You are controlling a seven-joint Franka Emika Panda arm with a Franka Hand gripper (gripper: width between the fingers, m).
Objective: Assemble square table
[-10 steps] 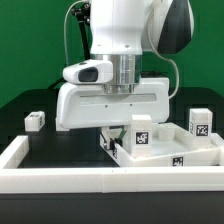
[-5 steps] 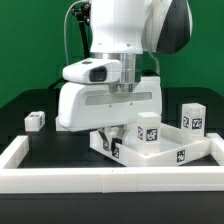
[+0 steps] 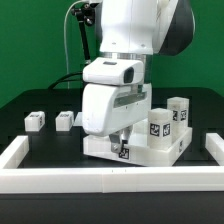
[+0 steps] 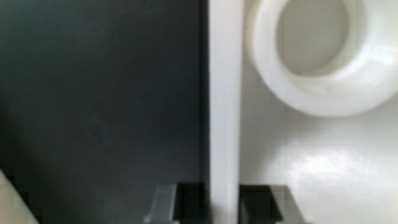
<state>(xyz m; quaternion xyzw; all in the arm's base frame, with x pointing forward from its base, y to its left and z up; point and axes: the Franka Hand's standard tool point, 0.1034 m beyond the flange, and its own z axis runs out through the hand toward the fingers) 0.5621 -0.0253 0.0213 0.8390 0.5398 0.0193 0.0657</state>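
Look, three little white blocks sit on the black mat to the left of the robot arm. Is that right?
Not quite: there are two, not three. The exterior view shows one leg block and a second leg block on the black mat, to that view's left of the robot arm.

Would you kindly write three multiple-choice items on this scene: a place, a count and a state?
1. Where does the leg block nearest the exterior view's left edge lie? A on the black surface B on the tabletop C in the pincer
2. How many leg blocks show there? A two B four C six
3. What is between the pincer's fingers? A nothing B the tabletop's rim C a leg block
1 A: it rests on black, apart from the tabletop. 2 B: two on black, two on the tabletop. 3 B: the wrist view shows the rim between them.
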